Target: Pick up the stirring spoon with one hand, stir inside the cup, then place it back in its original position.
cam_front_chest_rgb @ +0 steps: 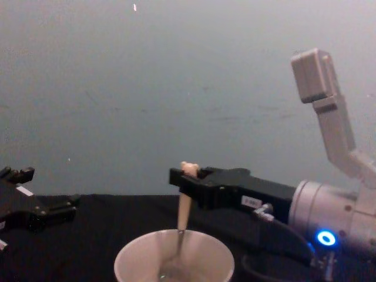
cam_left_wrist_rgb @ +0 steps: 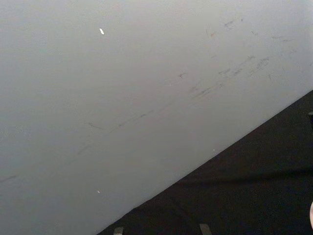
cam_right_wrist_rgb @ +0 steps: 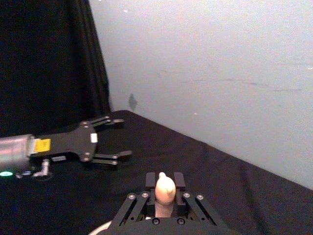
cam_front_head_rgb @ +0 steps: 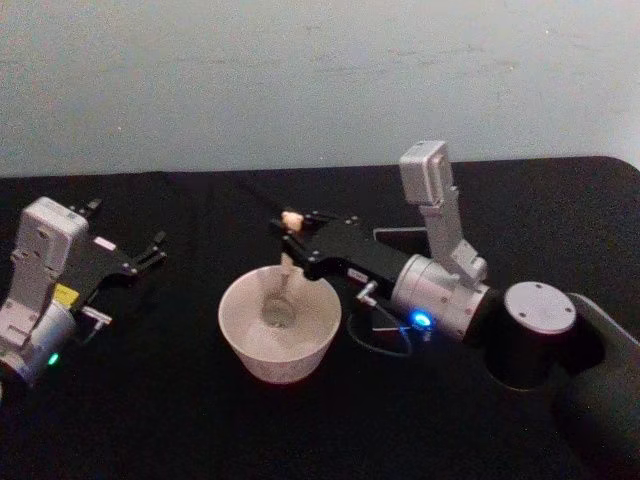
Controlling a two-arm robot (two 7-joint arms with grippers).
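Black cloth covers the table, with a pale grey wall behind it. A wide cream-white cup stands on the cloth, and everything here is placed from it.

Above the cup's far rim, the right gripper reaches in from the cup's right side, its arm running level over the table. Its black fingers are closed tight around the upper part of the stirring spoon, just under the small bear head that pokes out above them. The pale spoon hangs nearly upright, leaning slightly, and its thin greyish lower end dips inside the cup, down near the bottom. Whether the tip touches the bottom cannot be told.

Well apart to the cup's left, the left gripper sits low over the cloth. Its fingers are spread wide and hold nothing.
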